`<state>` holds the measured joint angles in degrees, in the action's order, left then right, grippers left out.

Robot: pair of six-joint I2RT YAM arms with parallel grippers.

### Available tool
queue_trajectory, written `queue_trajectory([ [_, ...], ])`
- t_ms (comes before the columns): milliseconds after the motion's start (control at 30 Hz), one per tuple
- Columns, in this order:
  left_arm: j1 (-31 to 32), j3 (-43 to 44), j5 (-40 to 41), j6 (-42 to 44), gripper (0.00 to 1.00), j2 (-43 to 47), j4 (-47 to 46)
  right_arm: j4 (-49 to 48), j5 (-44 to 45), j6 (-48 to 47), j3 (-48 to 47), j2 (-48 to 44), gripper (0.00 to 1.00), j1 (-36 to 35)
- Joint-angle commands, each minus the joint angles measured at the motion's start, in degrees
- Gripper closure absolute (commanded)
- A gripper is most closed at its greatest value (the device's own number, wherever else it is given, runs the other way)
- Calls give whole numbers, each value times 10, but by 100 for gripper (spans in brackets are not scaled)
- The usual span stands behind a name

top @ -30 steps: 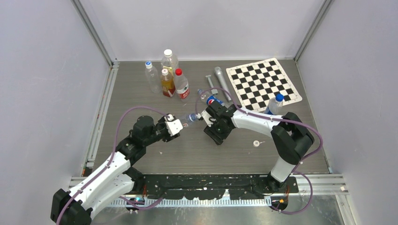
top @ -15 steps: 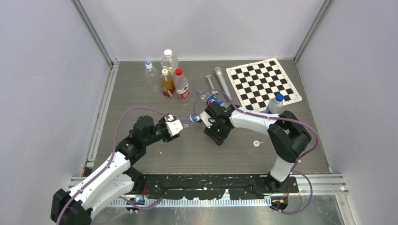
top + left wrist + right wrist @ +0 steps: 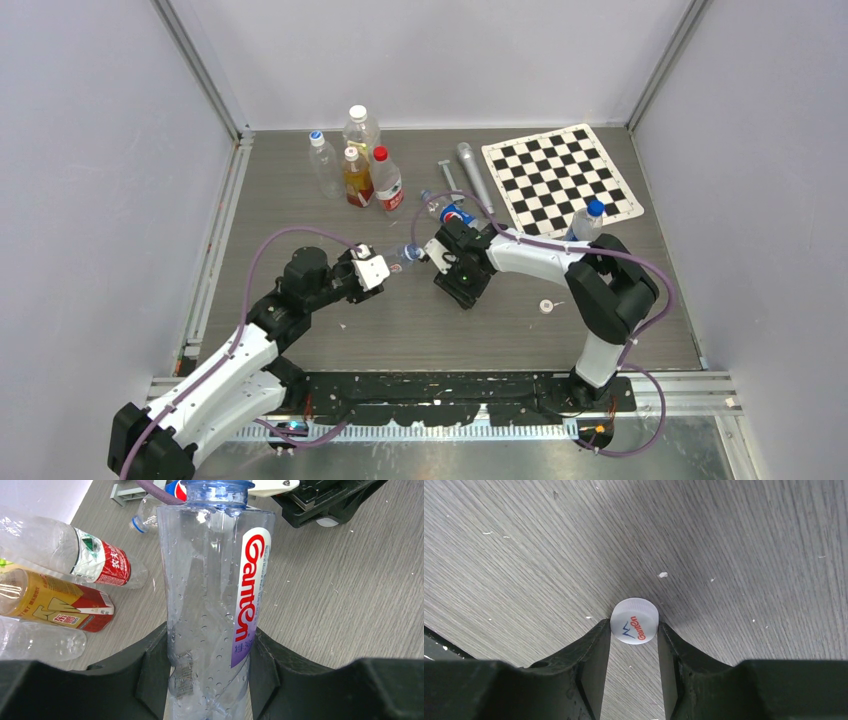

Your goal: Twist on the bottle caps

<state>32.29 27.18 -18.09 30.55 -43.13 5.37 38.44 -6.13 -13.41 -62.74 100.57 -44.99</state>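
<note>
The bottle (image 3: 212, 595) is clear and beaded with droplets inside. A narrow white-to-purple label reads Ganten in red down its side, and its blue-tinted threaded neck is uncapped. It sits out over the middle of the table (image 3: 300, 200), lying roughly level, base toward the left arm and mouth toward the right one. The left gripper (image 3: 207, 635) has it by the lower body, both black fingers pressed flat against its sides, so the jaws stand at the bottle's own width. The cap (image 3: 634, 621) is small, round and white, ribbed on its rim, with the same Ganten mark in blue and red on its top. The right gripper (image 3: 634, 627) pinches it at the very fingertips, jaws drawn narrow with a finger touching each side of the rim. The grey wood-grain table lies behind the cap, and I cannot tell whether the cap touches the surface. From above, the right gripper's tips are low over the table, to the front and right of the bottle's mouth, the two grippers close together. Just behind them the Pepsi bottle (image 3: 455, 213) lies on its side, and a second cap (image 3: 546, 306), also white, rests alone on the table nearer the right arm's base.
</note>
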Motion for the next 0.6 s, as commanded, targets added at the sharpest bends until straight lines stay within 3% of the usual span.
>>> queue_trajectory([
  [0,2,0,-14,7,100,8,-26,-15,-1,-1,-23,-4,58,1],
  [200,2,-1,-22,9,100,13,-25,5,-22,12,-33,-46,62,2],
  [567,2,19,-96,-7,100,2,-35,62,-121,42,-103,-209,64,28],
])
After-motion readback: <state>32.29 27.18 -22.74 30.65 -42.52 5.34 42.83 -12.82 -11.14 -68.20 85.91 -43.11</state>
